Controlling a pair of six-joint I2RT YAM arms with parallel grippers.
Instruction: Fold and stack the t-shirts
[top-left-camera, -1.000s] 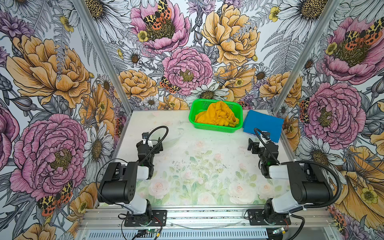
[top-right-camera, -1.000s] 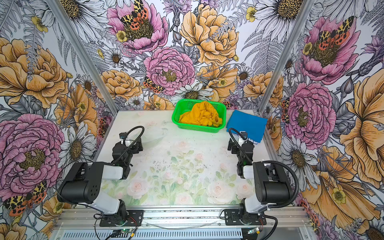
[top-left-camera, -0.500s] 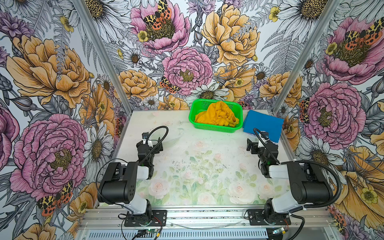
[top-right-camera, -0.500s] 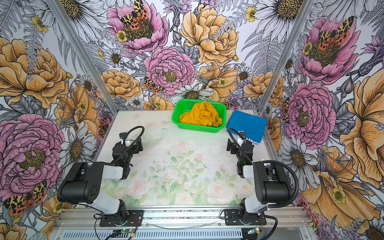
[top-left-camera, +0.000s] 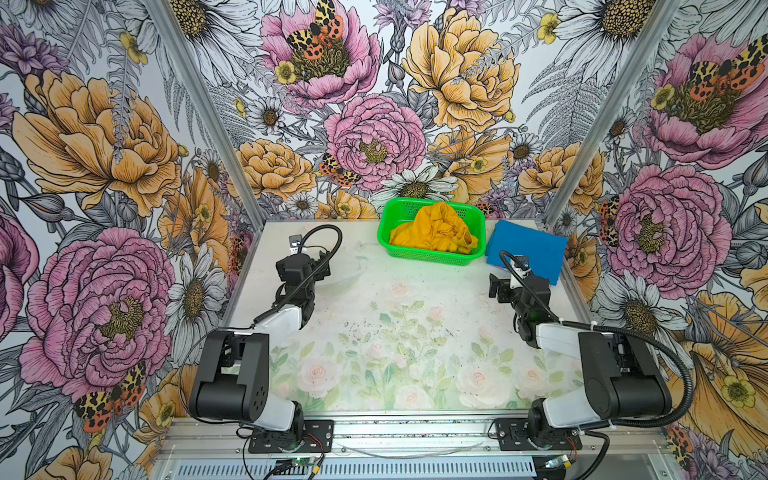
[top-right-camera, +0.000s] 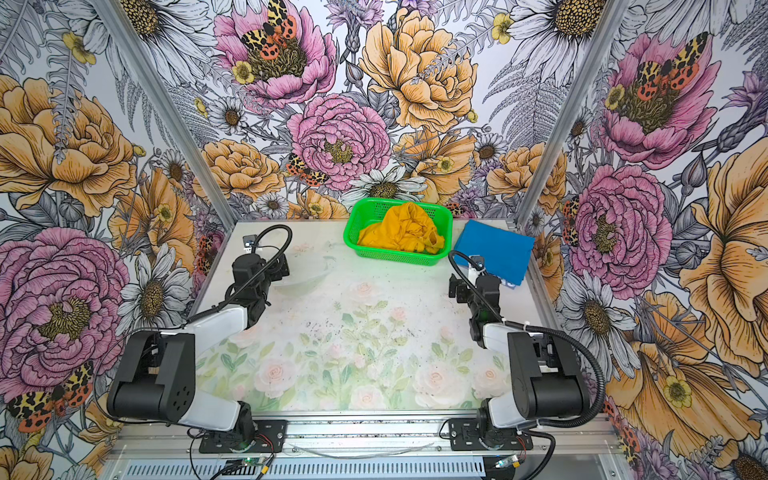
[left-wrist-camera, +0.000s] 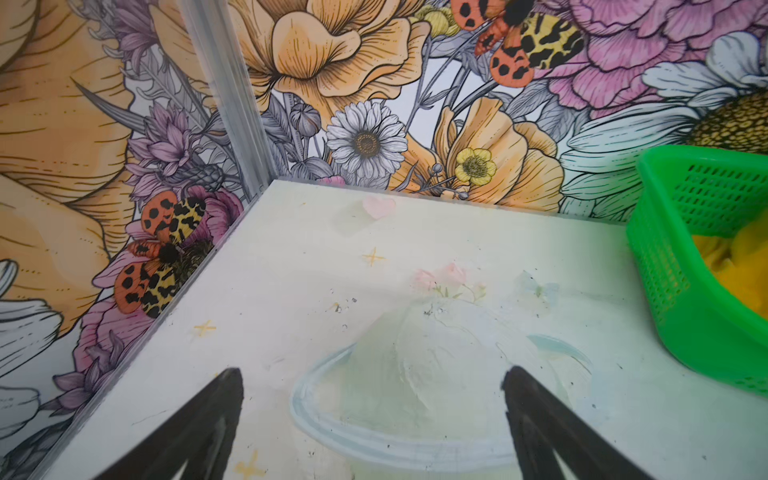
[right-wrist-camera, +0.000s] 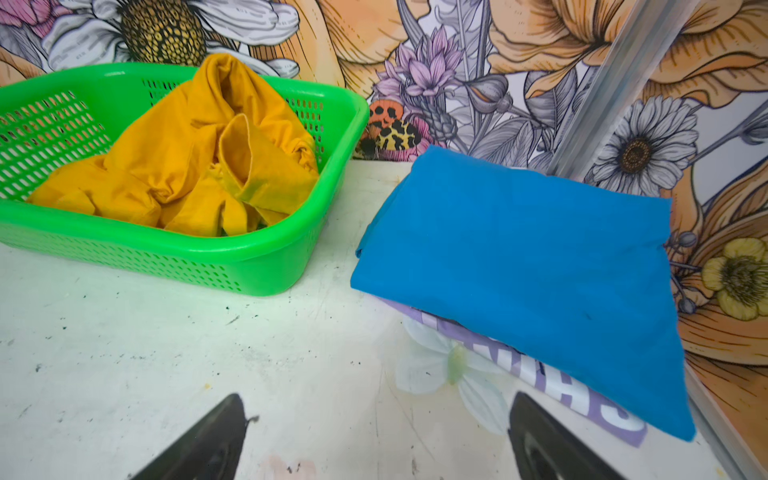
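One table is seen, with a basket set at its far edge and a folded blue shirt laid just right of it on a lilac cloth. A yellow shirt is crumpled in the basket. The left gripper and right gripper are held spread, empty.

Bright, even light falls from overhead in every view, and shadows are faint and soft-edged. In both top views the table looks pale and washed out in front of the basket, with a green tint on the surface just beside its front wall. The metal posts either side of the basket lean outward, a wide-lens stretch that grows toward the picture edges. In the wrist views the basket is sharp, while the dark fingers nearest the lens are soft and featureless.
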